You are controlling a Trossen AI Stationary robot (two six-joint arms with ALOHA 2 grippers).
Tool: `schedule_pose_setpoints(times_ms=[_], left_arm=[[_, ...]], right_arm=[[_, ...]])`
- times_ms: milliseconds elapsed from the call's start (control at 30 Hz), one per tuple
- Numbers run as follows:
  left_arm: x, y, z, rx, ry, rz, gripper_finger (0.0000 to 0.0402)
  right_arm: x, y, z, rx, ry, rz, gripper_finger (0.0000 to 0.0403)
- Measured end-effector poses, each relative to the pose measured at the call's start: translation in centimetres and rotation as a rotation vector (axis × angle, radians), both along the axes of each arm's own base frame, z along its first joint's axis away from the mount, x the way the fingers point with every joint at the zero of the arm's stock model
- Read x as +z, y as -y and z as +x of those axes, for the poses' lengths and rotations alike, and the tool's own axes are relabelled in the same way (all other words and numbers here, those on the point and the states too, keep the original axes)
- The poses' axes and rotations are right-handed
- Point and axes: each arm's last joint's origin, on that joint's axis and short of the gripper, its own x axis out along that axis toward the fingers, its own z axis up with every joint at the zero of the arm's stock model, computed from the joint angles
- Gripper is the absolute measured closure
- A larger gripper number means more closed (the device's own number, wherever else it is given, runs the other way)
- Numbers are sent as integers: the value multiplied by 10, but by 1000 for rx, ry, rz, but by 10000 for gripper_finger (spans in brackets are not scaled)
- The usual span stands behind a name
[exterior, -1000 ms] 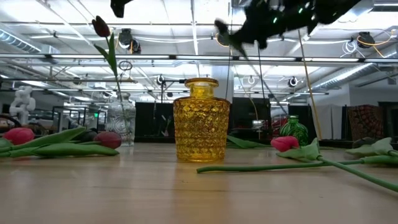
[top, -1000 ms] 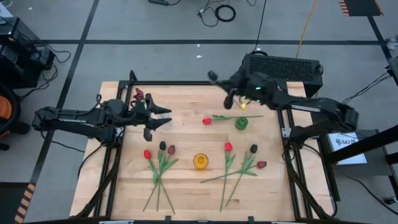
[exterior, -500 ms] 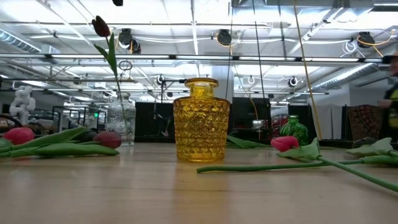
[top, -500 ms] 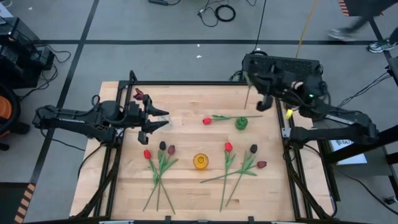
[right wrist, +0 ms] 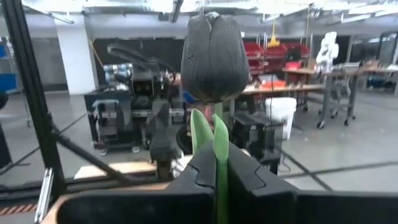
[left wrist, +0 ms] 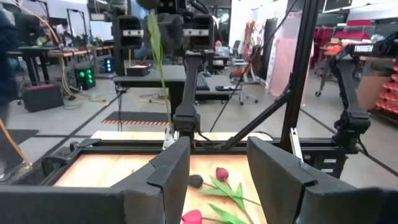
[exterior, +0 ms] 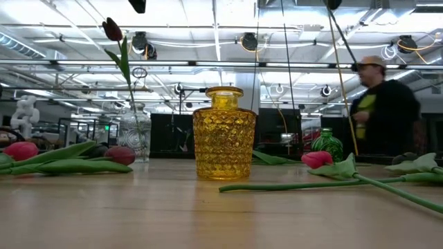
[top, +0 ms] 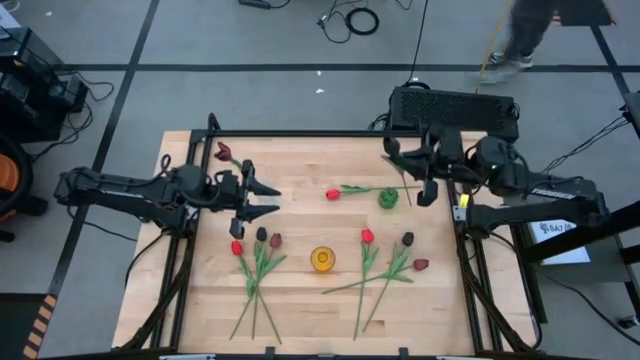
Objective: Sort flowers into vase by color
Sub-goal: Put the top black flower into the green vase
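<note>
the right gripper (right wrist: 216, 163) is clamped on the stem of a near-black tulip (right wrist: 214, 57), held above the worktop's (top: 300, 300) far right corner near the green vase (top: 388, 198). the left gripper (top: 262, 198) hangs part open and empty over the left side. other tulips lie around the yellow vase (exterior: 223, 133); a maroon tulip (exterior: 113, 30) stands in the clear vase (exterior: 135, 137).

My two arms: matte black, jointed, slim.
Left hand (top: 262, 196) ends my left arm in two blocky dark fingers (left wrist: 163, 180); right hand (right wrist: 216, 163) is black too, a green status light glowing near its wrist, either side of the worktop (top: 300, 300).
</note>
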Motion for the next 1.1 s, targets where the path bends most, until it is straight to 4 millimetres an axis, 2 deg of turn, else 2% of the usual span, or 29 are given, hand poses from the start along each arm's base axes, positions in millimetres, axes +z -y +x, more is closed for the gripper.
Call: schedule_pose_setpoints(times_ms=[167,300,467,633,800,933,1100], left_arm=[[-5,0,8,1,-24,2,236],[-13,1,16,1,-60,4,236],[-21,1,26,16,-88,11,236],[-26,1,35,43,-92,16,236],[-31,1,43,43,-90,16,236],[-39,2,51,43,-121,19,236],[-46,2,60,43,-117,58,236]], right_arm=[[-38,-2,-3,-22,22,38,403],[-70,-3,-8,0,180,86,402],[-100,-4,-17,-15,378,96,402],[-108,-2,-28,-114,495,86,402],[-107,-1,-29,-185,501,32,402],[-104,-1,-32,-188,546,14,402],[-107,-1,-27,-190,511,14,402]])
